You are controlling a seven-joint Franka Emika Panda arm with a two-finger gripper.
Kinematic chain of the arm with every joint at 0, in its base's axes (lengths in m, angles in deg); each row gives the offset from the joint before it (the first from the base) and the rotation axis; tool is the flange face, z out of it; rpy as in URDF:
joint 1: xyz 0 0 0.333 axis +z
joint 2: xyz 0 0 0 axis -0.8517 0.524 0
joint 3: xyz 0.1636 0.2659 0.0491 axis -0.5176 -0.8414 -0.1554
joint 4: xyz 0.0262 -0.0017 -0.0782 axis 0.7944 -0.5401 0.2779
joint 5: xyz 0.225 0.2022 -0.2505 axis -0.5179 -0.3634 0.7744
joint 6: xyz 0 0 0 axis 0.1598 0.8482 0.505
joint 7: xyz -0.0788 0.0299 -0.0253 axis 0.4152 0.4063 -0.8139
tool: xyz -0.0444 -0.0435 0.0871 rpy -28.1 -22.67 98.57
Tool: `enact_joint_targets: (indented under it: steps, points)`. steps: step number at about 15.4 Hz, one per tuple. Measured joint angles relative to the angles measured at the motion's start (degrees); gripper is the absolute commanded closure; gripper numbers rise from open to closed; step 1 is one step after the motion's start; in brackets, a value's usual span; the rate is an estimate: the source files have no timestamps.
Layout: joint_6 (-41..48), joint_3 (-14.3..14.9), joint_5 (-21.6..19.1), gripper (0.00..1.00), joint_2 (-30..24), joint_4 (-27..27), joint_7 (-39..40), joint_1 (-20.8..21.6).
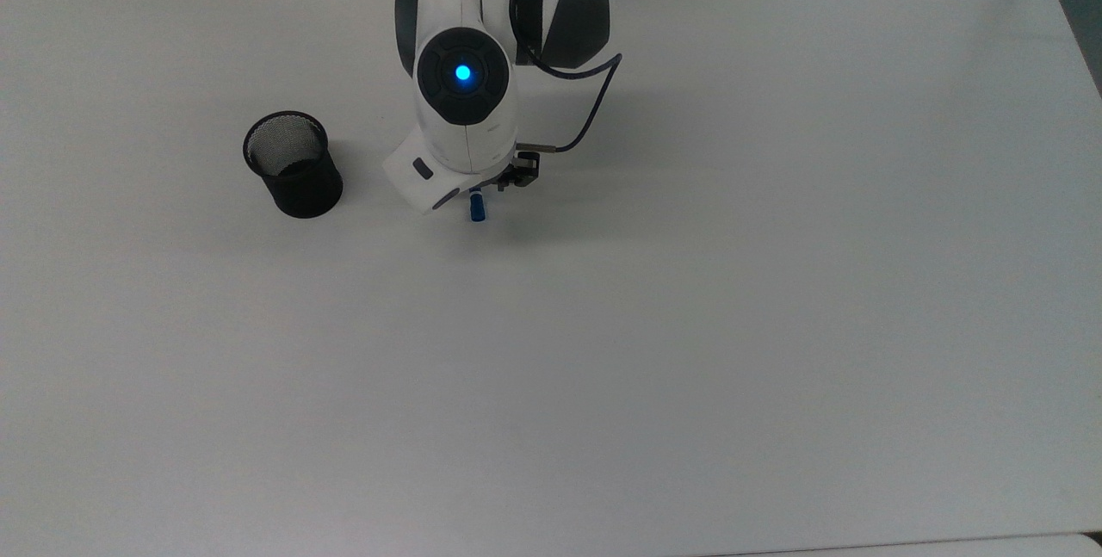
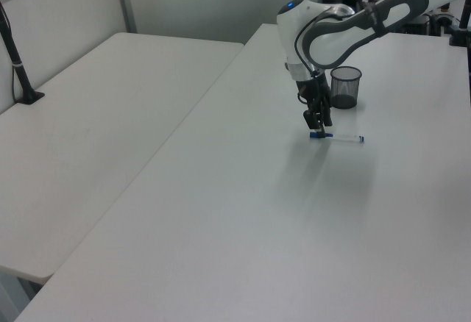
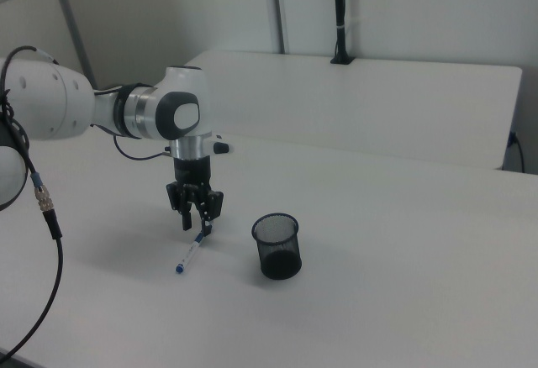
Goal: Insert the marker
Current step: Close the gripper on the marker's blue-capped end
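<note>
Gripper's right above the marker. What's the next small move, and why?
Probably lower a touch more and close. The gripper hangs open just above the marker, which lies flat on the table; its fingers sit over one end. The mesh cup stands upright nearby, apart from both.
</note>
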Motion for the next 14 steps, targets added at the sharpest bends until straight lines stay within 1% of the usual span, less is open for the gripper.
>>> enact_joint_targets:
  steps: [2,4,6,7,13,14]
  points:
    - [-0.58,0.0,0.05,0.6,0.47,-0.02,0.11,0.15]
    - [-0.84,0.0,0.09,0.72,0.82,-0.03,0.17,0.2]
    - [-1.16,0.0,0.1,0.82,1.14,-0.04,0.21,0.2]
    - [-1.28,0.0,0.11,0.84,1.23,-0.04,0.22,0.2]
    - [-1.33,0.0,0.14,0.84,1.36,-0.01,0.26,0.2]
    - [-1.33,0.0,0.14,0.86,1.36,-0.01,0.26,0.2]
